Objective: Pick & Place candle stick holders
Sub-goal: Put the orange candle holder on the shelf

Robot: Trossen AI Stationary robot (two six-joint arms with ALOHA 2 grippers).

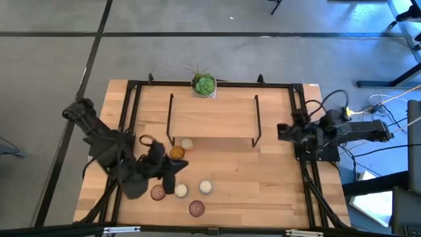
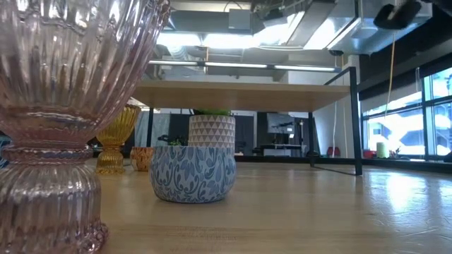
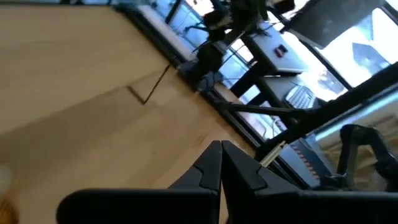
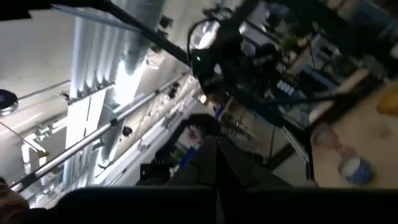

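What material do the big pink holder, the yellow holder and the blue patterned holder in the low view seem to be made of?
The pink holder looks like ribbed translucent glass: light passes through its flutes. The amber holder seems to be the same fluted glass, glossy and see-through. The blue patterned holder looks opaque, perhaps glazed ceramic or printed metal; its matt surface leaves this open.

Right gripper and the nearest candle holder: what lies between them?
High view: only bare table separates the right gripper from the cream-white holder.

Two matte-black jointed arms, black cables, tapered dark claw [image 3: 221, 163] fingers.
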